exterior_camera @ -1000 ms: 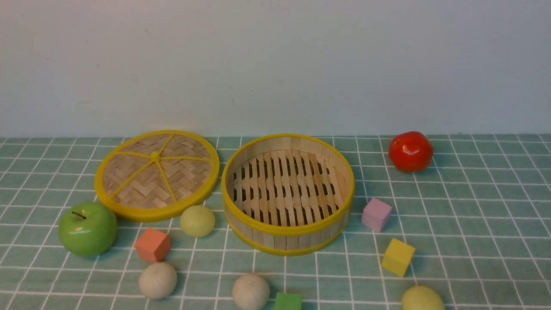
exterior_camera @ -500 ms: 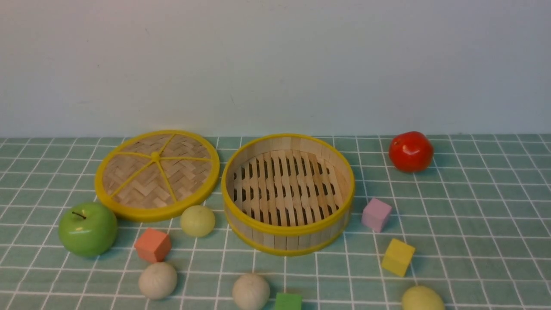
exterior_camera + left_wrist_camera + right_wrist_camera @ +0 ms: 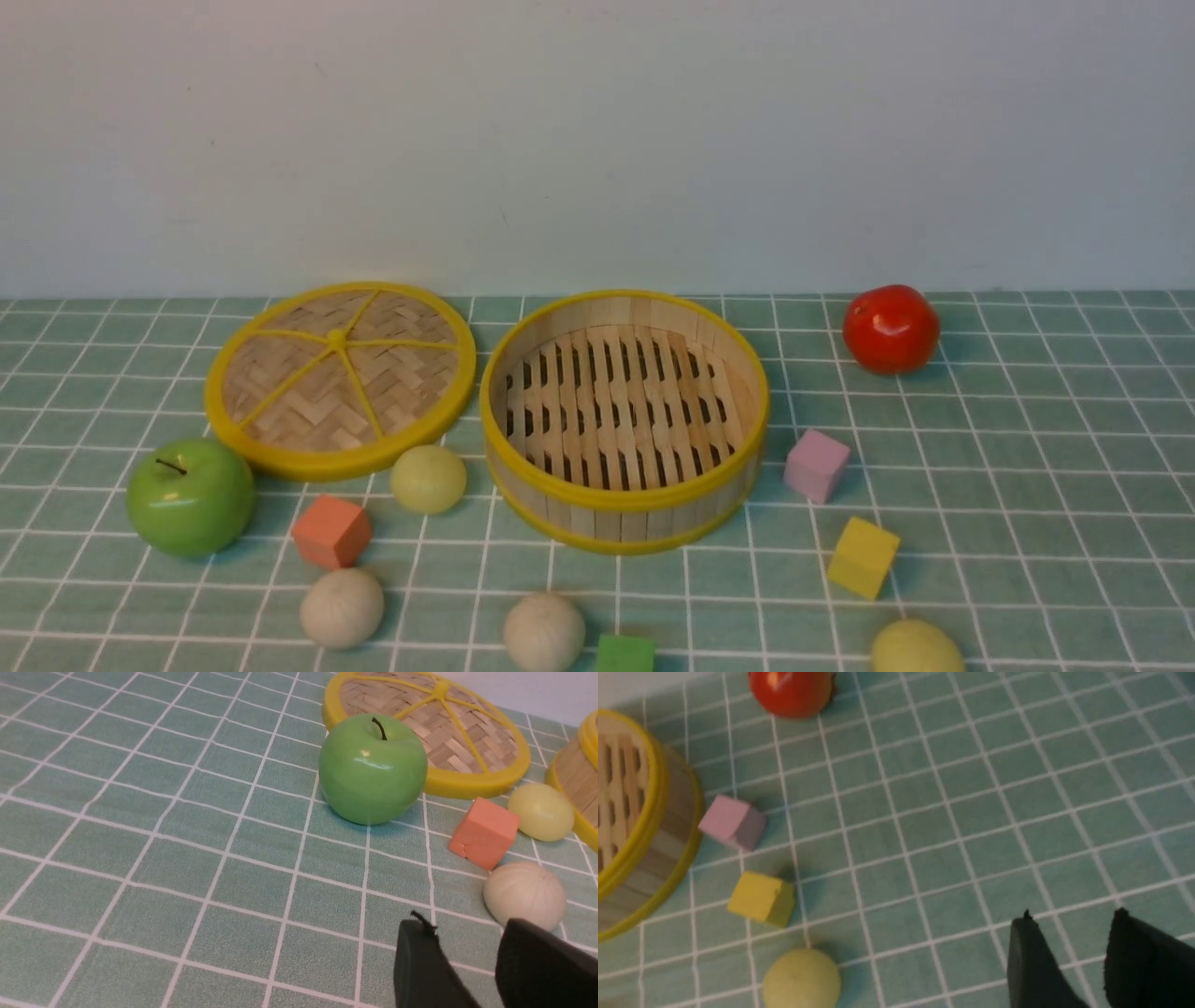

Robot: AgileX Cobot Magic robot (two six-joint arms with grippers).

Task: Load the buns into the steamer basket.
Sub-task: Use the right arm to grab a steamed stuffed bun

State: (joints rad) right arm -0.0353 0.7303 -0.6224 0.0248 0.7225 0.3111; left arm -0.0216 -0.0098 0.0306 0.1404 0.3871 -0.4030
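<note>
The steamer basket point(image 3: 624, 499) stands at the middle of the cloth with nothing in it. Around its near side lie several buns: a pale yellow-green bun point(image 3: 428, 478) by its left wall, a cream bun point(image 3: 342, 608), another cream bun point(image 3: 543, 632), and a yellow-green bun point(image 3: 916, 649) at the front right. My left gripper point(image 3: 462, 927) is open over the cloth, just short of the cream bun point(image 3: 524, 894). My right gripper point(image 3: 1071, 918) is open over bare cloth, apart from the yellow-green bun point(image 3: 801, 978). Neither gripper shows in the front view.
The woven lid point(image 3: 340, 377) lies flat left of the basket. A green apple point(image 3: 189, 497) and orange cube point(image 3: 330, 531) sit at the front left. A red tomato point(image 3: 891, 328), pink cube point(image 3: 816, 465), yellow cube point(image 3: 863, 557) and green cube point(image 3: 625, 654) lie to the right and front.
</note>
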